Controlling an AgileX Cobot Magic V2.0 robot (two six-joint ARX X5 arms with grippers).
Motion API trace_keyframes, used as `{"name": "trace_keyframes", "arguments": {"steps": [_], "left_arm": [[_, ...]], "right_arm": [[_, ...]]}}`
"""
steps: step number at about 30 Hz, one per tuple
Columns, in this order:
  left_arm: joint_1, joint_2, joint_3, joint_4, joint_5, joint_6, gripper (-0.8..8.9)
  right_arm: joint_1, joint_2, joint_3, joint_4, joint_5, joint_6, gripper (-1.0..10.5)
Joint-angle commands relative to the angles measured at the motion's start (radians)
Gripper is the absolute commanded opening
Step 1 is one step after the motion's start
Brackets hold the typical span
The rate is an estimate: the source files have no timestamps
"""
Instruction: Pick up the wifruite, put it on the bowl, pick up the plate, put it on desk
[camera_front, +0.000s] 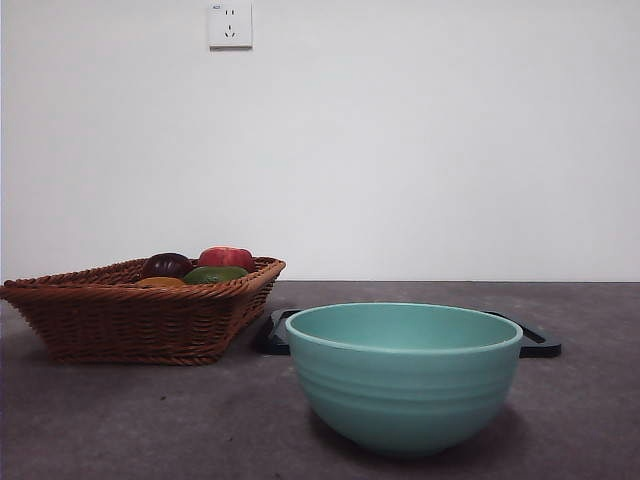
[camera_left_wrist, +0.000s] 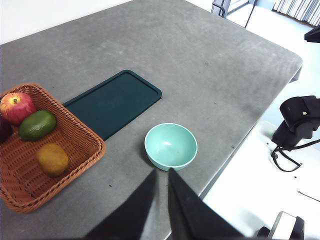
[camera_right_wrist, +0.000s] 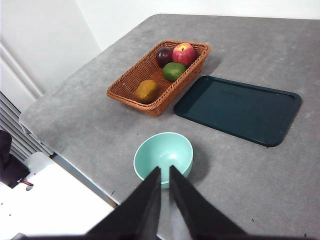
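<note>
1. Left gripper (camera_left_wrist: 161, 172) and right gripper (camera_right_wrist: 165, 170) — both pressed together, empty, high above the bowl (camera_left_wrist: 171, 146).
2. Fruit (camera_right_wrist: 146, 90) — lies in the basket (camera_right_wrist: 122, 88), in the end nearer the bowl; long axis roughly along the basket's length.
3. Suggested grasp: spread, descend vertically, pinch across the short axis, clear of the green fruit (camera_right_wrist: 173, 71).

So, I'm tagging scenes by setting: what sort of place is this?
Probably a lab or test room, not a kitchen: a bare grey desk, a plain white wall with a socket, and staged fruit in a wicker basket.
</note>
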Motion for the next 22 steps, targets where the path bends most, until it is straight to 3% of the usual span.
{"name": "trace_keyframes", "arguments": {"steps": [1, 6, 9, 12, 14, 19, 22], "left_arm": [[-0.007, 0.002, 0.018, 0.011, 0.002, -0.002, 0.25], [0.031, 0.003, 0.018, 0.011, 0.001, -0.002, 0.25], [0.094, 0.003, 0.008, 0.023, 0.001, 0.012, 0.25], [0.182, 0.0, -0.051, 0.089, -0.007, -0.026, 0.26], [0.252, -0.014, -0.135, 0.186, -0.007, -0.043, 0.26], [0.425, -0.1, -0.513, 0.64, -0.01, -0.125, 0.26], [0.484, -0.173, -0.742, 0.854, -0.011, -0.13, 0.26]], "right_arm": [[0.007, 0.0, 0.008, 0.007, 0.001, 0.002, 0.2], [0.007, 0.0, 0.008, 0.007, 0.001, 0.002, 0.2], [0.007, 0.0, 0.008, 0.007, 0.0, 0.002, 0.2], [0.007, 0.0, 0.008, 0.007, 0.0, 0.002, 0.2], [0.007, 0.0, 0.008, 0.007, 0.001, 0.002, 0.2], [0.007, 0.0, 0.008, 0.007, 0.0, 0.002, 0.2], [0.007, 0.0, 0.008, 0.007, 0.001, 0.002, 0.2]]}}
